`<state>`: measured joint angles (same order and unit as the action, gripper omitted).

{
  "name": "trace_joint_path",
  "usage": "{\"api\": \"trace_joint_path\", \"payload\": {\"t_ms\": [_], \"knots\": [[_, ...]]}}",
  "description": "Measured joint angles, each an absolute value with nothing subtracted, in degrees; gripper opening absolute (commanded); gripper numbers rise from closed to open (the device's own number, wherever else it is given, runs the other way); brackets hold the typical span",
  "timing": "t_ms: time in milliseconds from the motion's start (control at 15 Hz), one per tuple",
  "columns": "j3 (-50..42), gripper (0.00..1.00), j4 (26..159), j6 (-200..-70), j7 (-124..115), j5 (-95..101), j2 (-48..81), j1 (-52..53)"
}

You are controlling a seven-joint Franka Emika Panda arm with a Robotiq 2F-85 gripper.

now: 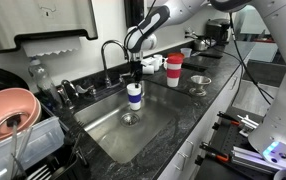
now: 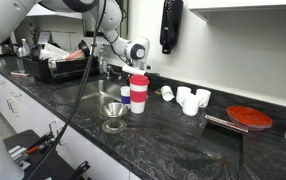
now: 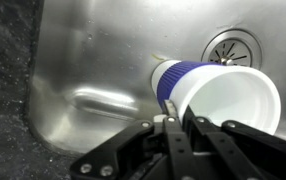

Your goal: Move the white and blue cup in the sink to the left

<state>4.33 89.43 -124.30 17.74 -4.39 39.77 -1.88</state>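
The white and blue cup (image 1: pixel 134 96) is in the sink (image 1: pixel 161 128), close to the round drain (image 1: pixel 130 118). My gripper (image 1: pixel 135 76) comes down from above and is shut on the cup's rim. In the wrist view the fingers (image 3: pixel 178 128) pinch the white rim of the cup (image 3: pixel 223 95), one finger inside and one outside, with the drain (image 3: pixel 230 46) just beyond it. In an exterior view the cup (image 2: pixel 125 95) is partly hidden behind a red and white cup. I cannot tell whether the cup rests on the sink floor or hangs just above it.
A red and white cup (image 1: pixel 173 68) and a small metal dripper (image 1: pixel 200 84) stand on the dark counter beside the sink. The faucet (image 1: pixel 111 55) rises behind the basin. A dish rack with a pink bowl (image 1: pixel 8 110) stands on the opposite side. White cups (image 2: pixel 188 98) and a red lid (image 2: pixel 250 117) sit further along.
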Motion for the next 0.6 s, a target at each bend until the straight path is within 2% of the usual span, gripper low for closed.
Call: {"api": "trace_joint_path", "payload": {"t_ms": [600], "knots": [[5.1,0.02,106.1,-128.0,19.3,-4.6,26.9,-2.1]]}}
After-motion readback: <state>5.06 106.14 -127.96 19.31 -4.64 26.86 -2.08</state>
